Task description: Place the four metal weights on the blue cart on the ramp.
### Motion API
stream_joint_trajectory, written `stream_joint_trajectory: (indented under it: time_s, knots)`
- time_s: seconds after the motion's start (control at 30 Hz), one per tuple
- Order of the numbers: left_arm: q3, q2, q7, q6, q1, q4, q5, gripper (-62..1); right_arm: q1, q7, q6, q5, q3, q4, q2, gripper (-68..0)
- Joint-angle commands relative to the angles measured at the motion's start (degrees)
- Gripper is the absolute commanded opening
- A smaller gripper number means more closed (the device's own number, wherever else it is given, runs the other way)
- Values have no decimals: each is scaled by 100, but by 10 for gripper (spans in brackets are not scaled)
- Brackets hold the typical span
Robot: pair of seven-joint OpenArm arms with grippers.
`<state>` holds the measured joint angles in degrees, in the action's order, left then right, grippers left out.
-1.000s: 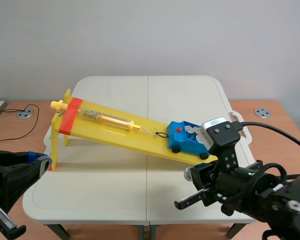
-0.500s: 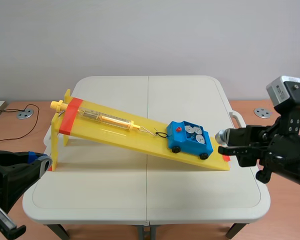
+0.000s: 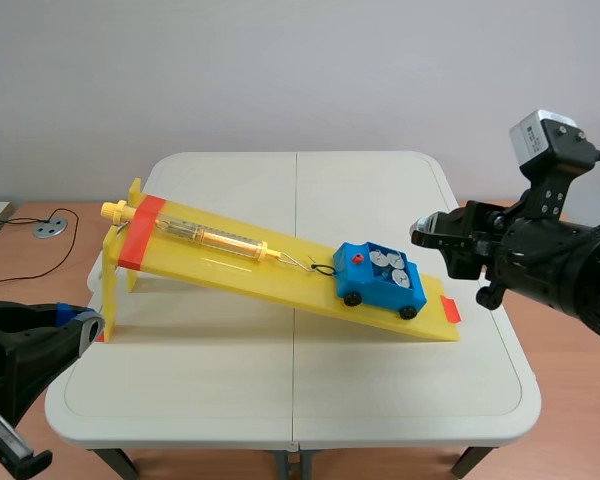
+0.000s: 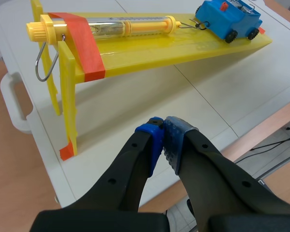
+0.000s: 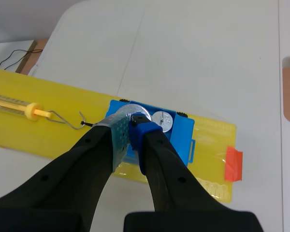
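Observation:
The blue cart [image 3: 380,281] sits low on the yellow ramp [image 3: 250,278], hooked to a spring scale [image 3: 215,240], with round metal weights on its deck. My right gripper [image 3: 427,234] hangs just right of and above the cart, shut on a metal weight [image 3: 419,228]. In the right wrist view that weight [image 5: 135,108] shows at the tips of my right gripper [image 5: 130,131], over the cart [image 5: 181,140], beside a seated weight [image 5: 163,121]. My left gripper [image 4: 162,129] is shut on nothing, in front of the ramp's raised end [image 4: 63,96].
The ramp stands on a white folding table [image 3: 280,400] with a seam down its middle. Red tape [image 3: 450,309] marks the ramp's low end. Wooden surfaces flank the table, with a grey disc [image 3: 525,225] on the right and a cable [image 3: 30,265] on the left.
My right arm has swung from the table's front right up and around to the right side, carrying the weight up beside the cart. The left arm has kept still.

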<state>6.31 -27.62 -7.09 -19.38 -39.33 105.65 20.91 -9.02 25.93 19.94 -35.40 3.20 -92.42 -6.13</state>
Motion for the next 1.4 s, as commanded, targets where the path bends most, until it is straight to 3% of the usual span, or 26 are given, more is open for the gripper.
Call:
stream_joint_trajectory:
  time_s: [0.0,0.5,1.37]
  knots:
    - [46,28,597,-181,50,463,341,-582,560,-686,160,-411,-92,-151,-83,-669]
    - [46,28,597,-181,50,463,341,-582,1370,-568,396,-455,-496,953,-81,-669]
    - [46,28,597,-181,48,463,341,-582,1379,-494,341,-494,-520,1165,76,-645]
